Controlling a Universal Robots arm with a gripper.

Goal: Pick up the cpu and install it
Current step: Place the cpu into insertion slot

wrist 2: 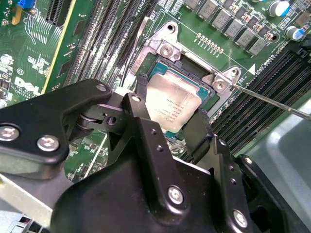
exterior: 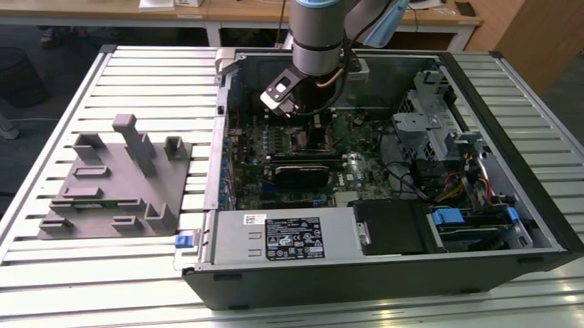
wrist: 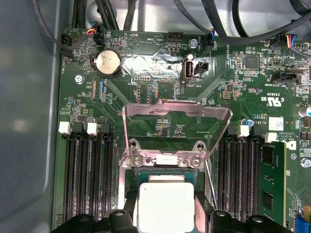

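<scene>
Second wrist view: cpu (wrist 2: 172, 104) at the socket (wrist 2: 167, 48), jaws closed on it.
I see the jaws clamped on two opposite edges of the cpu, in or just over the socket, whose hinged plate (wrist: 175, 108) stands raised. I judge it light, stiff, slick-topped, with fragile contacts beneath; the bare side edges look like the only safe hold.

A grey holder (exterior: 109, 191) lies beside an open computer case (exterior: 365, 287) (both on a slatted table (exterior: 137, 82)).
</scene>
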